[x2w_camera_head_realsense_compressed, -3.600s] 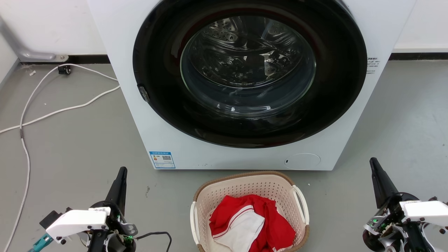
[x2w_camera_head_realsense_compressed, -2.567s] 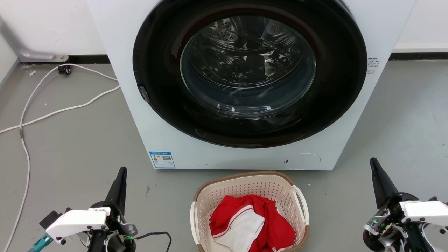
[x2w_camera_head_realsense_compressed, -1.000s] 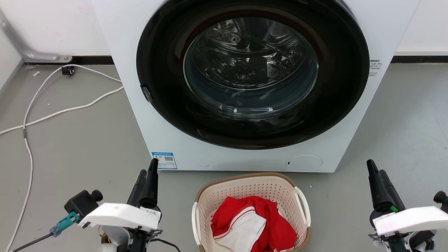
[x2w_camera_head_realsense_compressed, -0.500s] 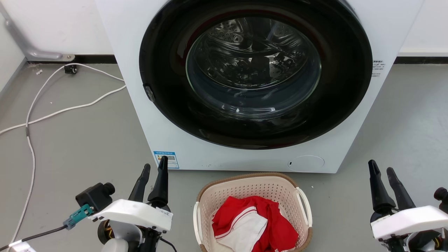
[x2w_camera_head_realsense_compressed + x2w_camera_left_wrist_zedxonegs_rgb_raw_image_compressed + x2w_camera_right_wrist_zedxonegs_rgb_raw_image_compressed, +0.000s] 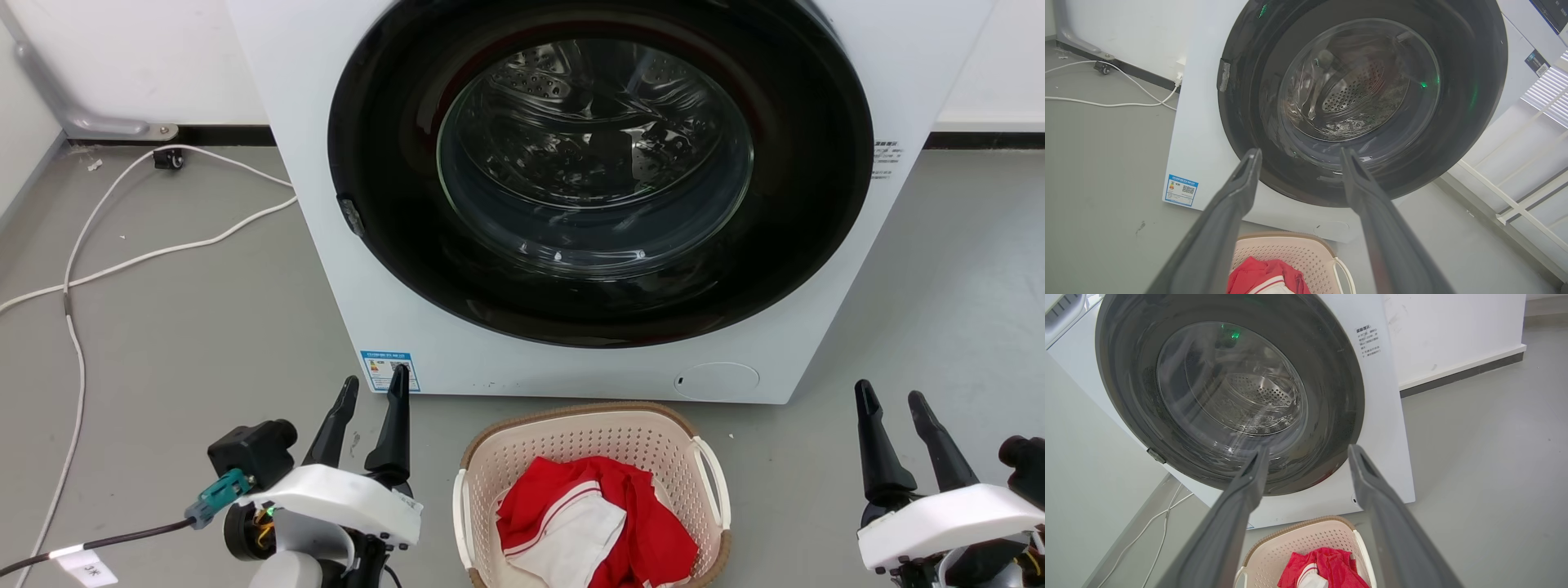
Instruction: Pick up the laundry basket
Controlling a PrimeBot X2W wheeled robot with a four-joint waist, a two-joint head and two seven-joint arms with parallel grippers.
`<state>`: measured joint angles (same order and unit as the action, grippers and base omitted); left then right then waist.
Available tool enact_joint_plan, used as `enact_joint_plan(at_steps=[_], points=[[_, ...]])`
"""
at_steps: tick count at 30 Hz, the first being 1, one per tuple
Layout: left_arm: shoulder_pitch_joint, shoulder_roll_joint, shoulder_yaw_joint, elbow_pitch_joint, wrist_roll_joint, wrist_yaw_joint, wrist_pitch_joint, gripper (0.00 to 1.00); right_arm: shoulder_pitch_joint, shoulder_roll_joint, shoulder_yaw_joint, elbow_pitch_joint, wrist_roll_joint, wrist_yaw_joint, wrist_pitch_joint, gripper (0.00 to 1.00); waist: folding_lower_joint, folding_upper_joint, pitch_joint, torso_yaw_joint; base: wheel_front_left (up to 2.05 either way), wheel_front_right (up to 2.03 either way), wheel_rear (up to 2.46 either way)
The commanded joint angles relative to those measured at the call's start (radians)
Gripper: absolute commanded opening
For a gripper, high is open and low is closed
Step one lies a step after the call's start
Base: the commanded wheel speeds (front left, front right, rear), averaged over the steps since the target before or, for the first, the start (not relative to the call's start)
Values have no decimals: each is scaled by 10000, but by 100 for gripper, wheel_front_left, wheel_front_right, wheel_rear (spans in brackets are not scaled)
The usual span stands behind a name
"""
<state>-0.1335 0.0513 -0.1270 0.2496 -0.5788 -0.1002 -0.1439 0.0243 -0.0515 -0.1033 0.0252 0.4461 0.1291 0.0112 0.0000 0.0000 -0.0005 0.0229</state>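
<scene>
Probably light, stiff plastic: our empty, spread left hand (image 5: 375,376) and right hand (image 5: 887,390) should take the laundry basket (image 5: 571,445) by its loop handles (image 5: 715,482).

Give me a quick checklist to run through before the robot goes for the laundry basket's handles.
1. Left hand open: ok, fingers spread.
2. Right hand open: ok, fingers spread.
3. Hands at the laundry basket: not ok, both stand off to its sides, apart from it.
4. Left handle and right handle uncovered: ok.
5. Red and white clothes inside the rim: ok where visible; the near edge is cut off.
6. Gap between basket and washer: cannot tell.
</scene>
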Motion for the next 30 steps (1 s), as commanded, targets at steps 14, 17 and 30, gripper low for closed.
enact_joint_plan(at_steps=[14,17,30], points=[[-373,27,-308,7,1697,178,-413,100,103,3,-21,-398,-1820,18,13,100,0,0,49,42,0,0,0],[-384,25,-344,27,1982,202,-475,100,139,4,-34,-433,-2096,18,33,100,0,0,47,44,0,0,0],[-392,12,-487,195,2818,229,-735,100,256,9,-77,-550,-2973,21,-72,100,0,0,16,41,0,0,0]])
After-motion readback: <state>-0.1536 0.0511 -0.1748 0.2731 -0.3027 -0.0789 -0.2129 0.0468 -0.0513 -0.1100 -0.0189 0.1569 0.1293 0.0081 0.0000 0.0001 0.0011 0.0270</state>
